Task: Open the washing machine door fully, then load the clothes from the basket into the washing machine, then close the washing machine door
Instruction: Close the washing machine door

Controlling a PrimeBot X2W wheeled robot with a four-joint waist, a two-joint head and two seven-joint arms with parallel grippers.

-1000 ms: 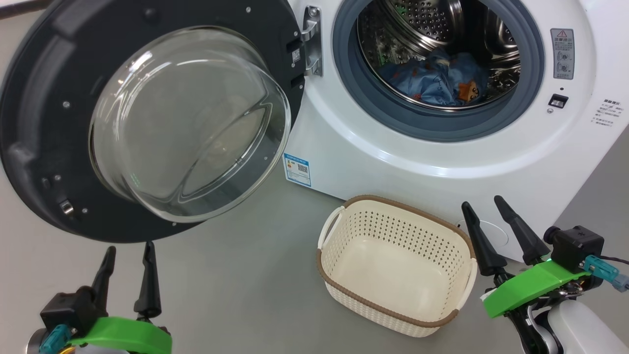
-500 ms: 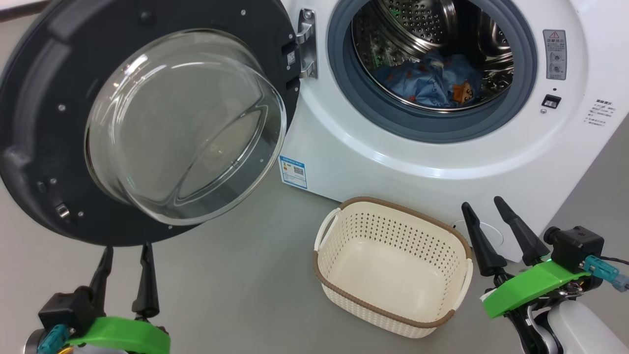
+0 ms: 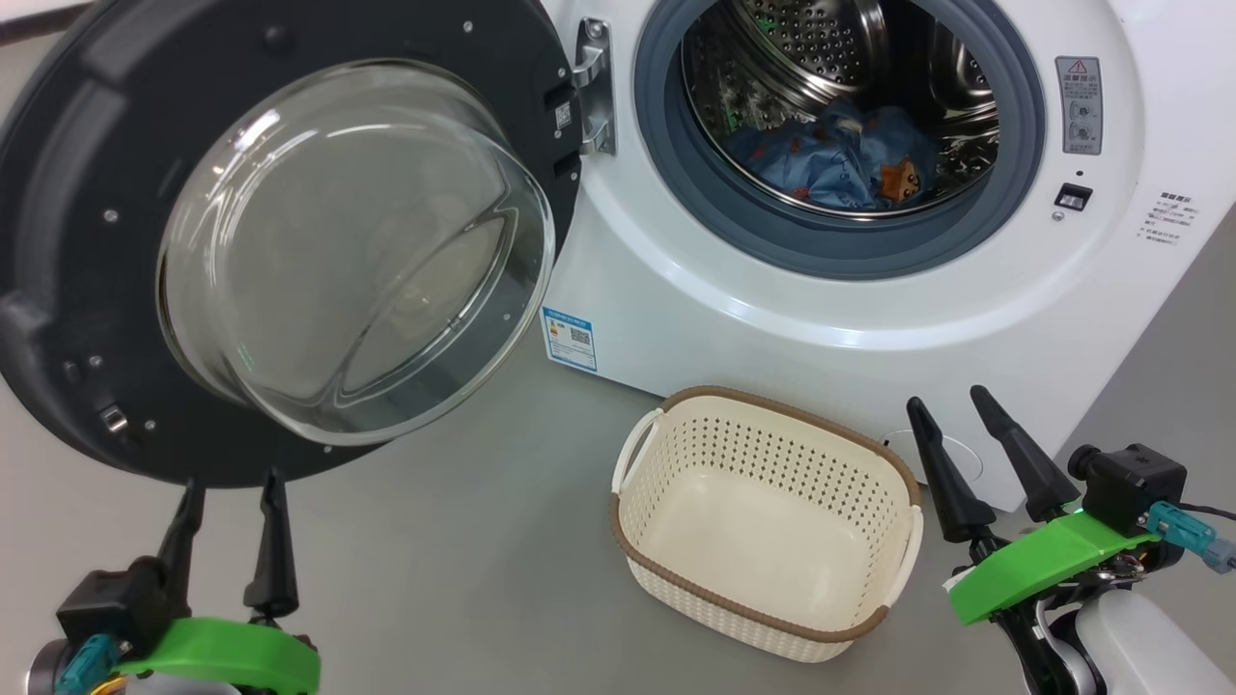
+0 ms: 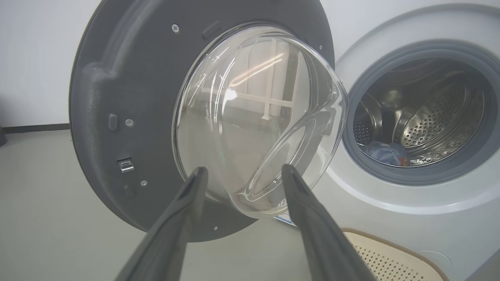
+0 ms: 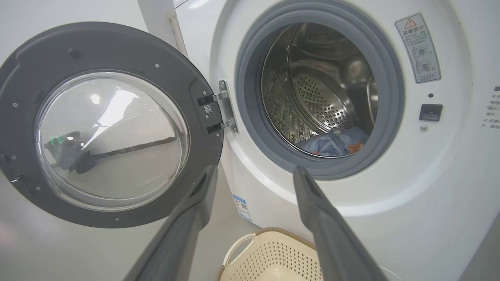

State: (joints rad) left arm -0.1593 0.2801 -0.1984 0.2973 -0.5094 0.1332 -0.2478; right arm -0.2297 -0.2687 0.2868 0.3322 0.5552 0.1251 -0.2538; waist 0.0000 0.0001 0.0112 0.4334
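White sheet metal of the washing machine [image 3: 869,319] across the upper right of the head view, its round mouth uncovered. Inside, a steel perforated drum [image 3: 821,39], ringed by a grey rubber gasket [image 3: 676,183]. Low at the front of that drum, the clothes [image 3: 830,159]: a crumpled heap of light blue fabric with orange-brown bears, wholly behind the gasket.

To the left, the washing machine door [image 3: 58,241]. Hangs swung wide on a metal hinge [image 3: 591,87], inner face toward the head camera, broad black rim around a clear glass bowl [image 3: 348,251] that bulges forward. Just beside the door's lower right edge, a small blue label [image 3: 570,338] on the machine's front.

On the grey floor [image 3: 463,541], near the machine and below its mouth, the basket [image 3: 772,454]: cream perforated plastic, brown woven rim, upright, empty.

At lower left, the left gripper [image 3: 232,483]. Points up at the bottom of the door's rim with fingers spread wide, holding nothing; touching the rim or clear of it, cannot tell. Seen along those fingers in the left wrist view, the glass bowl beyond the tips.

At lower right, the right gripper [image 3: 944,396]. Sits just beside the basket's right end, fingers likewise wide apart and empty, tips up toward the machine's lower front. Looks, in the right wrist view, past its fingers into the open drum, clothes at the bottom, basket below.
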